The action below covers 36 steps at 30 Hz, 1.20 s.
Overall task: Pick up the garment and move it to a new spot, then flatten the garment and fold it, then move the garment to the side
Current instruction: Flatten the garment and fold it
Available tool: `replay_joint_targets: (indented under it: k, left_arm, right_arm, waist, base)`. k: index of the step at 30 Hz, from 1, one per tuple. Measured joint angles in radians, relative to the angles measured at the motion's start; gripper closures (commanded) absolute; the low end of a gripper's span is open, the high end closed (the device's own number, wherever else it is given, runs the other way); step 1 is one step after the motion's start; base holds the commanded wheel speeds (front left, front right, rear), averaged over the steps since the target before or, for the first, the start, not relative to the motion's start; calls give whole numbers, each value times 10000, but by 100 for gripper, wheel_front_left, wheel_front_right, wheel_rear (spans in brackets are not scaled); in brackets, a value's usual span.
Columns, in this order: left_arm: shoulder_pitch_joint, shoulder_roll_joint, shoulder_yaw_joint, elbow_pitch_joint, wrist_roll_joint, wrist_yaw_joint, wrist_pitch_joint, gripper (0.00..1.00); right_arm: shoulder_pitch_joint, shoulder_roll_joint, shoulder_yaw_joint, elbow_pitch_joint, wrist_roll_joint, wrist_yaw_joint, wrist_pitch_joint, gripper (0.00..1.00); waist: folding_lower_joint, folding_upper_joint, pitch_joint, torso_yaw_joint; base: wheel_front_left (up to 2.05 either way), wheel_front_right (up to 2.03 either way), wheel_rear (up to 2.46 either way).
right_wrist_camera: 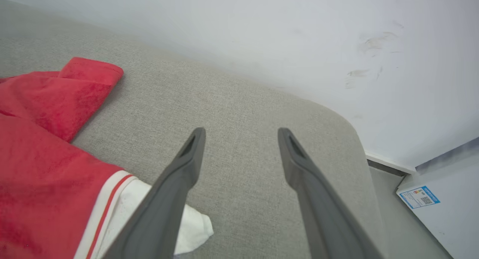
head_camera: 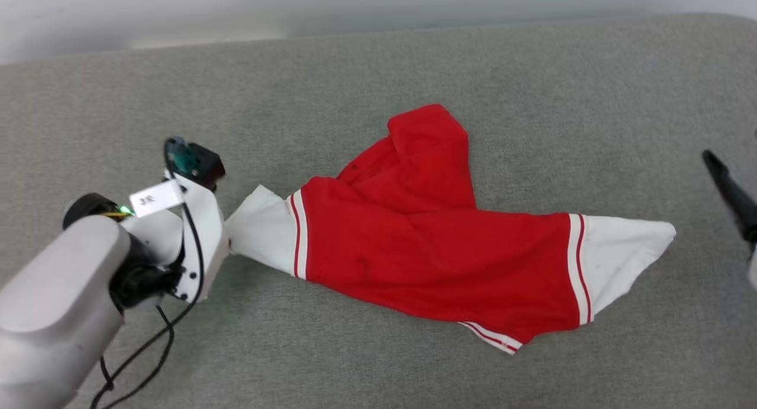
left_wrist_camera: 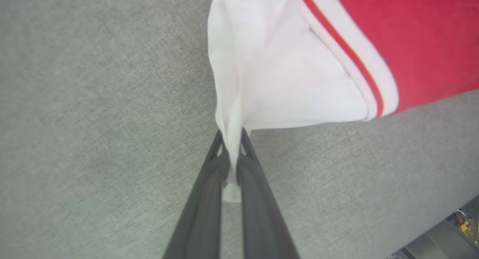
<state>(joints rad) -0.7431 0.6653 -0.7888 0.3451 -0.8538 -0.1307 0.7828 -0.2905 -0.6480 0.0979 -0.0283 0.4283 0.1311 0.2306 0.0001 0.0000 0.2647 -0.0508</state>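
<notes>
The garment (head_camera: 426, 243) is a red shirt with white sleeves and red-and-white striped trim, lying crumpled across the grey cushion. Its left white sleeve (left_wrist_camera: 269, 83) is pinched at the corner between the dark fingers of my left gripper (left_wrist_camera: 232, 139), which is shut on it. In the head view the left wrist (head_camera: 189, 220) sits at that sleeve's tip. My right gripper (right_wrist_camera: 241, 133) hangs open over bare cushion, just right of the other white sleeve (right_wrist_camera: 191, 225). One of its dark fingers (head_camera: 730, 190) shows at the right edge of the head view.
The grey fabric cushion (head_camera: 378, 72) spreads under everything and ends at a rounded edge (right_wrist_camera: 348, 128) on the right. A pale wall (right_wrist_camera: 299, 34) stands behind it. A white box with a blue label (right_wrist_camera: 419, 197) sits on the floor beyond that edge.
</notes>
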Motion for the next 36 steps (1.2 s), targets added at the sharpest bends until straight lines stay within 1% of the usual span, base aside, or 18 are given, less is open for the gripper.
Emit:
replay_joint_targets:
  k: [3,8,10,13,16,18,20,25,27,31,32,33,36]
  left_arm:
    - [-101,288,180,-313,-165,0,-238,100]
    - [-114,418,328,-869,-305,0,-589,100]
    - [-113,401,347,-1041,-309,33,-644,100]
    - [-117,360,328,-1246,-255,107,-690,100]
    - [-231,244,318,-1444,-176,146,-744,100]
    - [-303,203,332,-1542,-132,161,-798,100]
    - [-418,155,341,-1615,-113,161,-844,100]
    - [-583,19,351,-1722,-13,161,-1058,100]
    - [-619,-46,341,-1730,13,161,-1106,100]
    - [-623,-77,349,-1733,35,153,-1367,100]
    - [-623,-77,337,-1716,38,150,-1421,100]
    - [-620,-77,334,-1699,35,148,-1478,100]
    - [-574,-96,341,-1728,-61,109,-1714,100]
  right_arm:
    - [-199,-941,268,-330,499,0,1296,0]
    - [-296,-2309,1246,-825,2328,0,4451,0]
    - [-447,-2709,1657,-959,2681,0,5427,0]
    - [-775,-2847,2232,-821,2855,0,6284,0]
    - [-1137,-2552,2734,-268,3012,0,6738,0]
    - [-1358,-2316,3164,125,2895,0,6780,0]
    - [-1639,-2084,3505,617,2805,0,6738,0]
    - [-2150,-1569,4339,1914,2642,0,6167,0]
    - [-2248,-1515,4648,2307,2763,-2,6009,0]
    - [-2455,-1676,5302,2688,3175,-25,5733,0]
    - [-2506,-1718,5427,2725,3300,-29,5613,65]
    - [-2556,-1753,5544,2767,3331,-31,5415,100]
    - [-2611,-1756,5758,2815,3570,-19,4865,100]
  waist:
    - [0,0,-195,147]
    - [0,0,-365,442]
    - [0,0,-350,544]
    - [0,0,-220,648]
    - [0,1,-22,743]
    - [0,0,130,810]
    - [0,0,290,885]
    - [0,0,652,1099]
    - [0,1,765,1181]
    - [-1,0,871,1263]
    - [-1,1,862,1259]
    - [-1,0,841,1249]
    - [-1,0,679,1219]
  base:
    - [0,0,0]
    - [0,0,0]
    - [0,0,0]
    - [0,0,0]
    - [0,0,0]
    - [0,0,0]
    - [0,0,0]
    - [0,0,0]
    - [0,0,0]
    - [0,0,0]
    - [0,0,0]
    - [0,0,0]
    - [0,0,0]
